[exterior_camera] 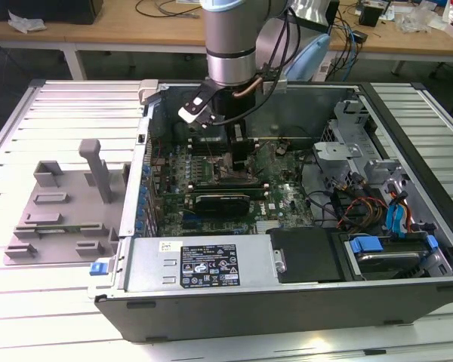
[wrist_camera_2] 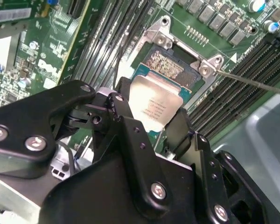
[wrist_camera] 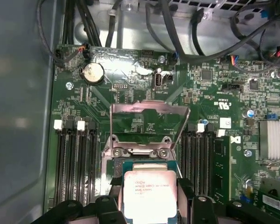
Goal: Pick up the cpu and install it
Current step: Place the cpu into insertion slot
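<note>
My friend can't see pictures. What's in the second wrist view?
A black gripper holds a shiny silver square cpu by its edges, right at the open metal-framed socket on a green motherboard.

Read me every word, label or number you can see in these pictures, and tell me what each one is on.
None reads clearly enough to quote.
Lid of the cpu: several printed lines, blurred.
Black label on the grey metal box: too small.
White sticker beside it: too small.
Motherboard markings: too small.
</note>
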{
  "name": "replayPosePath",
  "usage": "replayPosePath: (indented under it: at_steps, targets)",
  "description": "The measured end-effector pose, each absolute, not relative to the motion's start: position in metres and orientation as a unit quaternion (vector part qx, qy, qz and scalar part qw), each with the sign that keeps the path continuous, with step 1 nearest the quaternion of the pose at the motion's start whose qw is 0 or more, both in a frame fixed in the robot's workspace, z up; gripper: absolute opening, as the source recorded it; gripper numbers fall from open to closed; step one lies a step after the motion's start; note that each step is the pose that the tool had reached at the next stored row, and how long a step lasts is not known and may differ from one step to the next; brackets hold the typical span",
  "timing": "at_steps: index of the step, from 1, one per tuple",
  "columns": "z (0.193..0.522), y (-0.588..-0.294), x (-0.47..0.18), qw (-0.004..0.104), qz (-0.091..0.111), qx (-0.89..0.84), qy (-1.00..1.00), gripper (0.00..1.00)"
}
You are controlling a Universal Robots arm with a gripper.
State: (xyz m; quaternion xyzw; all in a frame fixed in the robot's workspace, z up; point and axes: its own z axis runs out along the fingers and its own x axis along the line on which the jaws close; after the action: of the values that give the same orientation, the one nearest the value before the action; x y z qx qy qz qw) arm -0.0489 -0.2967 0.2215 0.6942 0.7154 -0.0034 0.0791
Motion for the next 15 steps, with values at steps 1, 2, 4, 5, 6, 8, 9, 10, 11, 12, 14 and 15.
replayPosePath:
  at_steps: [1,2,4,5,6,8,9,10,11,12,14,15]
  targets:
    - [0.219,-0.297,-0.049,0.079,-0.004,0.694,0.715,0.55]
    - [0.217,-0.297,-0.049,0.079,-0.004,0.695,0.715,0.55]
    - [0.213,-0.297,-0.049,0.079,-0.004,0.696,0.714,0.55]
    - [0.212,-0.297,-0.049,0.078,-0.004,0.696,0.714,0.55]
    - [0.211,-0.297,-0.049,0.078,-0.005,0.696,0.713,0.55]
    - [0.209,-0.297,-0.049,0.077,-0.005,0.697,0.713,0.55]
    - [0.208,-0.297,-0.049,0.076,-0.005,0.698,0.712,0.55]
    - [0.208,-0.297,-0.049,0.076,-0.005,0.698,0.712,0.55]
    - [0.207,-0.297,-0.049,0.075,-0.005,0.698,0.712,0.55]
    - [0.207,-0.297,-0.049,0.07,-0.01,0.698,0.713,0.55]
    - [0.208,-0.297,-0.049,0.07,-0.01,0.698,0.713,0.55]
    - [0.207,-0.297,-0.049,0.069,-0.009,0.698,0.713,0.55]
